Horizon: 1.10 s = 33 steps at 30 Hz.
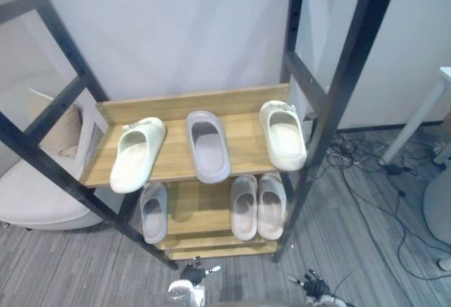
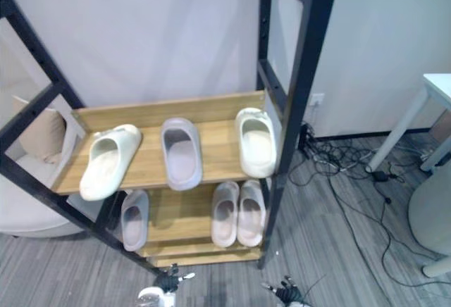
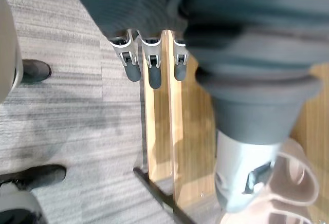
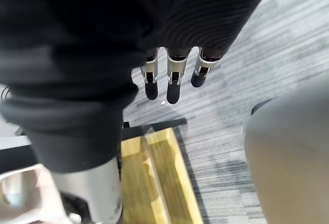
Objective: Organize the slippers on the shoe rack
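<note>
Shoe rack (image 1: pixel 176 106) carrying slippers on two shelves. Upper shelf: left cream slipper (image 1: pixel 136 153) lying angled, lilac slipper (image 1: pixel 207 145) sitting in middle, right cream slipper (image 1: pixel 283 135) at right. Lower shelf: grey slipper (image 1: pixel 153 211) at left, pale pair (image 1: pixel 258 206) lying side by side at right. Left hand (image 1: pixel 192 273) and right hand (image 1: pixel 310 281) hanging low over floor (image 1: pixel 366 251) near rack's foot. Both hands' fingers (image 3: pixel 132 67) (image 4: pixel 172 88) pointing straight, fully spread, gripping nothing.

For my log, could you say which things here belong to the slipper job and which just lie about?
Job: shoe rack; upper: left cream slipper, middle grey slipper, right cream slipper; lower: lone grey slipper, pale pair.
Idle: cushion, floor cables, table leg.
</note>
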### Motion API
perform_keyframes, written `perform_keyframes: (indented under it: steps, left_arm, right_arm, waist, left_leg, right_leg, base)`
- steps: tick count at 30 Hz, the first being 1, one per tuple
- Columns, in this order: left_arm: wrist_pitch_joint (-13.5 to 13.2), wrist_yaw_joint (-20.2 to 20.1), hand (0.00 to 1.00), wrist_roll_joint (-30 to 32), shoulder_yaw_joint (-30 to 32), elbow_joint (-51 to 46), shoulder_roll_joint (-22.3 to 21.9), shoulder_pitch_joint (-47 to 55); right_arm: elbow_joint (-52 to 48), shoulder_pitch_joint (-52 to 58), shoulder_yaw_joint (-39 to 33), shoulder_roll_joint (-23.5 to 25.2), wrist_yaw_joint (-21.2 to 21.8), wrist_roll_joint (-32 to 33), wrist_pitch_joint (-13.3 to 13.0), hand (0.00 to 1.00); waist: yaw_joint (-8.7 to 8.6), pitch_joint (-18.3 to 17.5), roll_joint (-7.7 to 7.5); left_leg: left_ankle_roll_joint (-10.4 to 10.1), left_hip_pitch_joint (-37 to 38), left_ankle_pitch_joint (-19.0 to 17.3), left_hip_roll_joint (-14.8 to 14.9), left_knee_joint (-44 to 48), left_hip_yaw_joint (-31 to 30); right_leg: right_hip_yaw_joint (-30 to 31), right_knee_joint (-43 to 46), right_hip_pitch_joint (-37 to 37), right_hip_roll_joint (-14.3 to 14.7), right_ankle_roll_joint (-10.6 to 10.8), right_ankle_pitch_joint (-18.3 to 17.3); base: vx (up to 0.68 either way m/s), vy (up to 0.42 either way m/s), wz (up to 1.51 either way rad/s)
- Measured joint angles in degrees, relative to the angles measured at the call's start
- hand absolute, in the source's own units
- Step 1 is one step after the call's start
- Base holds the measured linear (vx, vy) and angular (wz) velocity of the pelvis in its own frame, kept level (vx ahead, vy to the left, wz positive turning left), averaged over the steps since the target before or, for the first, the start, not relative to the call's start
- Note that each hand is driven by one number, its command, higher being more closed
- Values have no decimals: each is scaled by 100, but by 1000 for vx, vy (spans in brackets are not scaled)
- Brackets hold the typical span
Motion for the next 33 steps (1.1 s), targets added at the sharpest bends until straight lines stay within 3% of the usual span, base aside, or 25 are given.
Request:
perform_keyframes:
  steps: [2, 6, 11, 15, 20, 21, 28, 33]
  left_arm:
    - [-2, 2, 0, 24, 1, -2, 56, -5]
    - [-2, 15, 0, 101, -1, -10, 151, -67]
    - [-8, 148, 0, 108, 1, -255, 336, 33]
    - [-12, 163, 0, 114, 54, -519, 391, 247]
    - [-20, 161, 0, 213, 132, -660, 361, 368]
    - [-37, 162, 0, 219, 132, -744, 352, 418]
    - [-121, 162, 0, 244, 94, -741, 344, 437]
    - [-190, 168, 0, 319, -129, -592, 427, 406]
  right_arm:
    - [-5, 2, 15, 39, -3, 10, -35, 0]
    - [-336, 100, 341, 9, -67, 54, -110, 0]
    - [-2977, 1389, 1085, 23, -101, -119, -202, 0]
    - [-5145, 2499, 1095, 15, -67, -473, -230, 0]
    - [-6769, 3070, 1124, 6, 8, -860, -262, 0]
    - [-7509, 3187, 1160, 5, 53, -947, -321, 0]
    - [-8855, 3201, 1068, 14, 57, -1628, -647, 0]
    - [-9083, 3041, 757, -46, -175, -1836, -710, 0]
  waist:
    - [0, 18, -83]
    - [-24, 119, -113]
    - [-83, 145, -257]
    - [-182, 134, -268]
    - [-224, 130, -276]
    - [-225, 103, -293]
    - [-223, 81, -350]
    - [-235, -5, -382]
  left_leg:
    - [-24, -24, 16, -59, -4, -61]
    - [-31, -119, 16, -170, -114, -91]
    - [-66, -229, 35, -279, -186, -44]
    - [-63, -280, 34, -293, -179, -6]
    - [-64, -284, 33, -280, -174, 0]
    - [-63, -294, 30, -292, -169, 3]
    - [-11, -304, -85, -363, 19, -9]
    - [14, -423, -95, -431, 61, -89]
  right_leg:
    - [-35, -228, 62, -79, 65, 120]
    - [-52, -407, 49, -215, 202, 299]
    - [4, -360, -117, -362, 292, 351]
    - [25, -260, -223, -372, 321, 327]
    - [26, -198, -266, -365, 292, 276]
    - [37, -116, -358, -367, 304, 220]
    - [92, -90, -358, -387, 324, 206]
    - [63, -244, -355, -453, 379, 289]
  base:
    - [-63, 56, 15]
    - [-76, 97, 10]
    - [-68, 55, -2]
    - [8, 10, -6]
    - [22, -11, 0]
    - [0, 0, 0]
    - [-15, 4, -2]
    - [-15, 26, 5]
